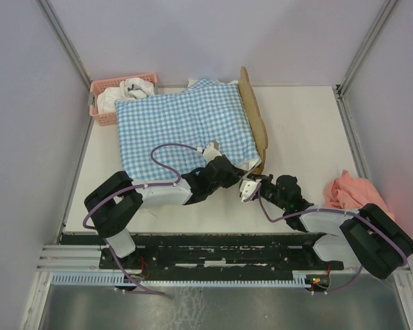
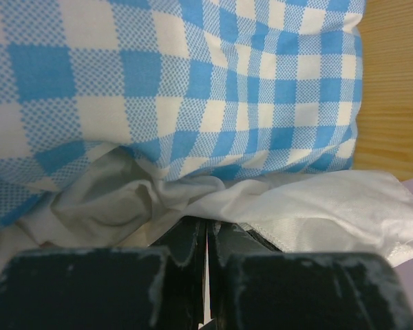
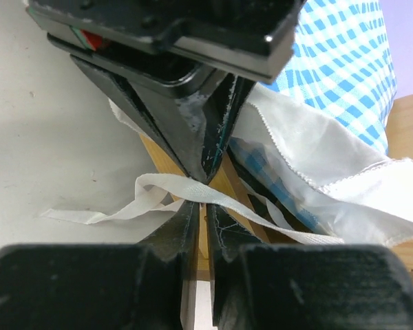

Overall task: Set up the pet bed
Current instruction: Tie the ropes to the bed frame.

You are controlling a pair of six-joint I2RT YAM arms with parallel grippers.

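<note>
The pet bed (image 1: 253, 117) lies at the back of the table, its wavy wooden headboard to the right, covered by blue-white gingham bedding (image 1: 186, 124). Both grippers meet at the bed's near right corner. My left gripper (image 1: 239, 177) is shut, with its tips under the bedding's white ruffle (image 2: 316, 206) in the left wrist view (image 2: 208, 227). In the right wrist view its tips (image 3: 206, 177) pinch a white tie ribbon (image 3: 275, 220) over the wooden rail (image 3: 224, 189). My right gripper (image 1: 258, 187) is nearly shut, and the same ribbon crosses its tips (image 3: 203, 206).
A pink plastic basket (image 1: 103, 89) holding white cloth (image 1: 124, 93) stands at the back left, touching the bedding. A pink cloth (image 1: 347, 192) lies bunched at the right edge of the table. Grey walls close in on the left, back and right.
</note>
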